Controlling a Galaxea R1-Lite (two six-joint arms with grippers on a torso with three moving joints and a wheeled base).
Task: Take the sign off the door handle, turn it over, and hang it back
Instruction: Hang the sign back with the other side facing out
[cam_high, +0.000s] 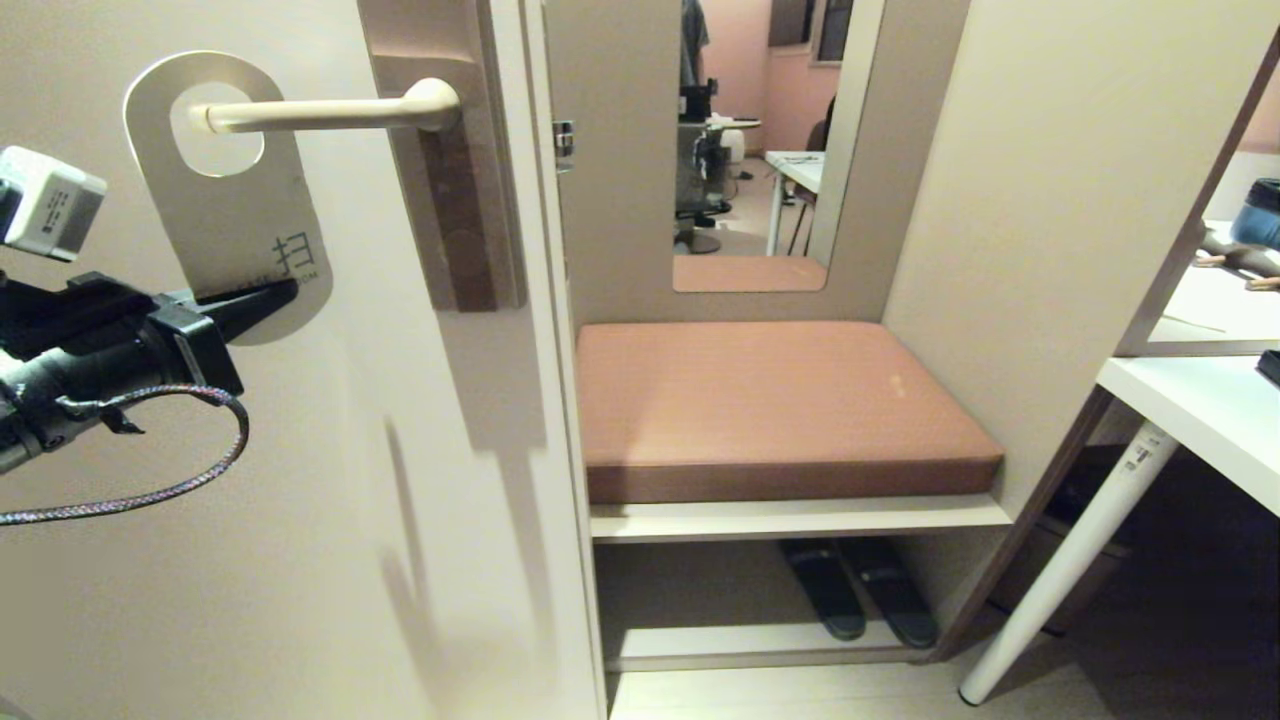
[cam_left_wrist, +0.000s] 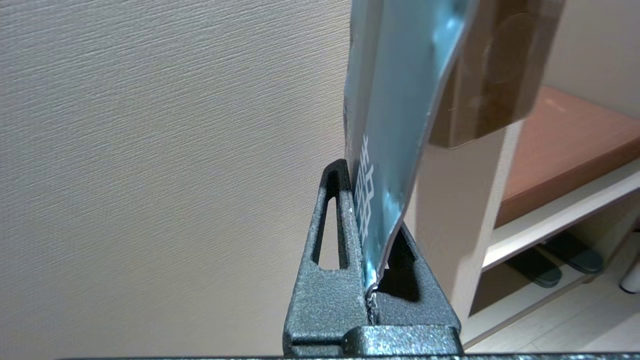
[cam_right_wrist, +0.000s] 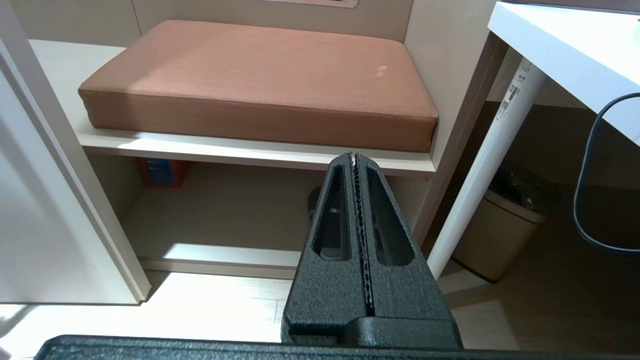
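The oblong, round-ended card sign (cam_high: 232, 190) hangs by its oval hole over the free end of the slim cream-beige lever door handle (cam_high: 330, 112), which juts level from a tall brown rectangular backplate (cam_high: 455, 150) on the pale textured door (cam_high: 330, 500); the sign tilts, its lower end swung out toward the backplate side; in the head view its pale face shows, with dark lettering near the lower edge; in the left wrist view its glossy blue-grey face (cam_left_wrist: 400, 125) shows, with white characters beside the finger.

The left gripper (cam_high: 262, 300), black and wedge-shaped, reaches in from the left edge of the head view, and its fingers (cam_left_wrist: 332, 240) are clamped on the lower end of the sign, one on each face, the card edge pinched in the seam between them; a braided cable (cam_high: 150, 490) loops below the arm and a small grey box (cam_high: 45, 205) sits above it.

The right gripper (cam_right_wrist: 356, 165) is out of the head view; its own camera shows the two black toothed fingers pressed together with nothing between them, pointing toward the edge of a pale shelf (cam_right_wrist: 250, 152).

Beside the door a flat brown rectangular cushion (cam_high: 770, 400) lies on that shelf (cam_high: 800, 518); a pair of dark slippers (cam_high: 860, 590) sits on the lower board beneath; a mirror (cam_high: 745, 130) is set in the panel behind the cushion; a white table (cam_high: 1200, 410) with a slanted white leg (cam_high: 1070, 560) stands at the right, and a beige bin (cam_right_wrist: 500, 235) shows under it in the right wrist view.
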